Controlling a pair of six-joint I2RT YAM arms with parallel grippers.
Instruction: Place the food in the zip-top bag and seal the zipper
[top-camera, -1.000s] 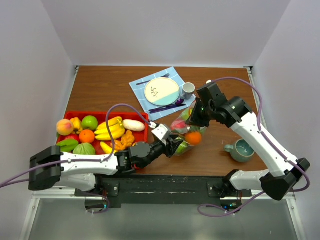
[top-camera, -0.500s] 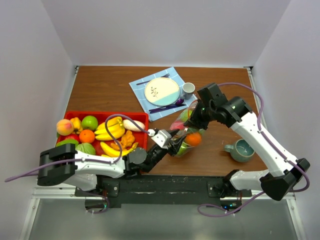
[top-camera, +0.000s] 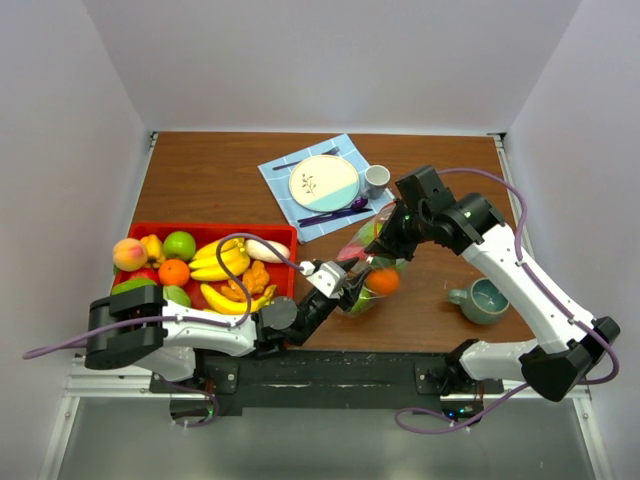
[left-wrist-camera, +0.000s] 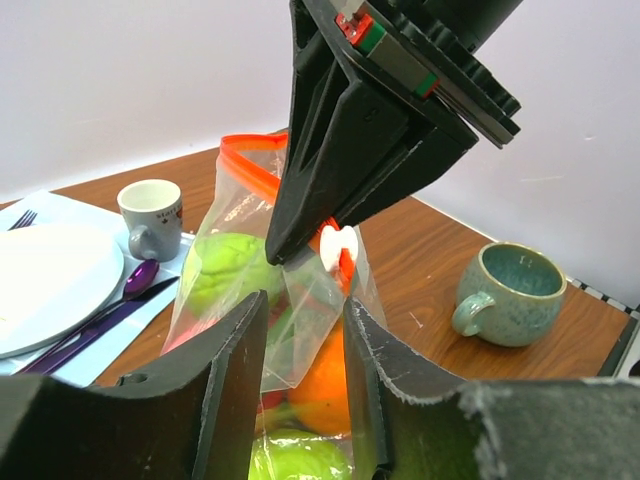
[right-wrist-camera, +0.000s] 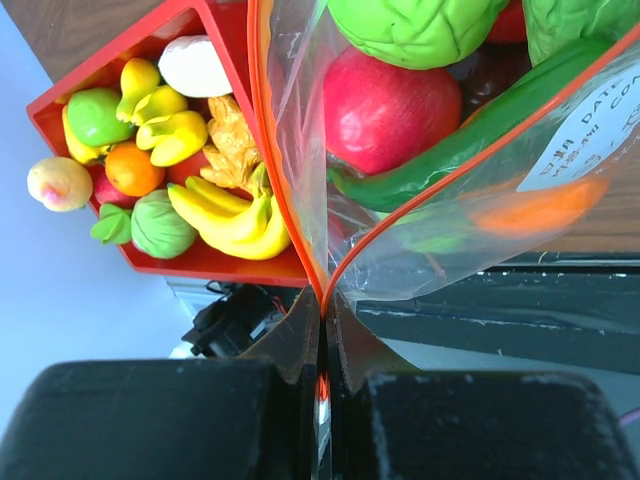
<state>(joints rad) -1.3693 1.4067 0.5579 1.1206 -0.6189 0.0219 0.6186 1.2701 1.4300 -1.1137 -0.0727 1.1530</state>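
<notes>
Two grippers meet at the zip-top bag (top-camera: 368, 268), toward 4 o'clock from the table's (top-camera: 220, 170) middle. The right gripper (right-wrist-camera: 322, 300) is pinched tight on the zipper (left-wrist-camera: 250, 165), just beside its white slider (left-wrist-camera: 338, 243). The left gripper (left-wrist-camera: 305, 305) straddles the plastic below, but I cannot tell whether it clamps. An orange (top-camera: 386, 279), a red apple (right-wrist-camera: 390, 105) and a cucumber (right-wrist-camera: 480, 135) lie inside the bag. More food (top-camera: 222, 262) fills the red tray (top-camera: 200, 226) at 8 o'clock.

The zip-top bag (left-wrist-camera: 310, 330) is crinkly clear plastic, shiny at its creases. The bananas (right-wrist-camera: 225, 215) and red apple (right-wrist-camera: 390, 105) look smooth and faintly glossy. The counter (top-camera: 210, 175) is satin brown wood grain, and the mug (left-wrist-camera: 510, 295) is speckled glazed ceramic. The left end effector (left-wrist-camera: 303, 308) has matt, grainy black fingers (left-wrist-camera: 225, 400).
</notes>
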